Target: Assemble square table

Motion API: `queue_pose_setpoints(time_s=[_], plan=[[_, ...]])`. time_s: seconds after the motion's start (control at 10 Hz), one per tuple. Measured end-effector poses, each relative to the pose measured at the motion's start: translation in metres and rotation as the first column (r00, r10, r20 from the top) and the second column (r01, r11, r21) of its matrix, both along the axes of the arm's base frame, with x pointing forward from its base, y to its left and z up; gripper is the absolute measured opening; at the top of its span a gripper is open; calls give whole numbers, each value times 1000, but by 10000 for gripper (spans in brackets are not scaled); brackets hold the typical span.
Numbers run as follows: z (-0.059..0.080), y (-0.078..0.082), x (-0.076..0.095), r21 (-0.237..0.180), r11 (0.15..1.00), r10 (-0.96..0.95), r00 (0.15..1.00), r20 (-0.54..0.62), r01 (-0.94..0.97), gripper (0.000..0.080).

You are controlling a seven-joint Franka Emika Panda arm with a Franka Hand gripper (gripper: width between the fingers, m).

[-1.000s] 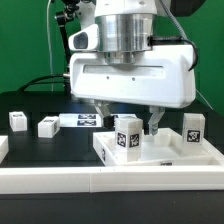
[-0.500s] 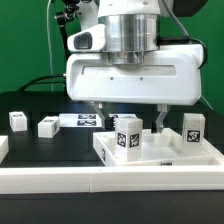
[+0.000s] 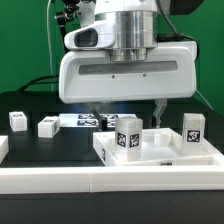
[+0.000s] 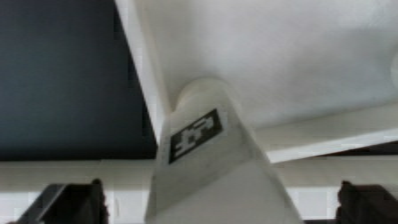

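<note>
The square table's white slab point(image 3: 160, 158) lies at the exterior view's right. A white tagged leg point(image 3: 127, 135) stands upright on it, and a second leg point(image 3: 192, 128) stands at its near right corner. My gripper point(image 3: 128, 110) hangs just above the first leg, jaws open wide, one finger on each side of it and not touching. In the wrist view the same leg point(image 4: 210, 150) with its tag rises between my two dark fingertips point(image 4: 71, 203), and the slab point(image 4: 302, 60) lies behind it. The gripper point(image 4: 214, 205) holds nothing.
Two loose white legs point(image 3: 18, 120) point(image 3: 48, 126) lie on the black table at the exterior view's left. The marker board point(image 3: 85, 120) lies behind them. A long white border rail point(image 3: 100, 185) runs along the front, and another rail end point(image 3: 3, 148) sits at the left.
The gripper has turned in place and now looks larger in the picture. Its jaws stand just as wide as before around the leg. The parts have not moved.
</note>
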State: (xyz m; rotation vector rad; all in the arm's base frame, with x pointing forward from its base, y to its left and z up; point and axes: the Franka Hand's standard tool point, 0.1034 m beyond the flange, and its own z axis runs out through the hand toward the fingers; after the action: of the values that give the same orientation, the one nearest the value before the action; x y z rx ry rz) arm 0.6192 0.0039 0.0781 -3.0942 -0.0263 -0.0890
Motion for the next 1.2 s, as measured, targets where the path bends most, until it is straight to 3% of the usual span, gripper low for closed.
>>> queue_pose_setpoints(time_s=[0.3, 0.6, 0.9, 1.0, 1.1, 1.2], plan=[[1, -1, -2, -22, 970, 243, 970, 7, -243, 649], [2, -6, 0, -54, 870, 490, 871, 4, -490, 649], [2, -7, 0, -60, 857, 513, 859, -1, -512, 634], [1, -8, 0, -59, 864, 501, 866, -1, -500, 463], [1, -8, 0, -58, 871, 488, 873, -2, -487, 463], [0, -8, 0, -58, 872, 487, 873, -2, -486, 288]])
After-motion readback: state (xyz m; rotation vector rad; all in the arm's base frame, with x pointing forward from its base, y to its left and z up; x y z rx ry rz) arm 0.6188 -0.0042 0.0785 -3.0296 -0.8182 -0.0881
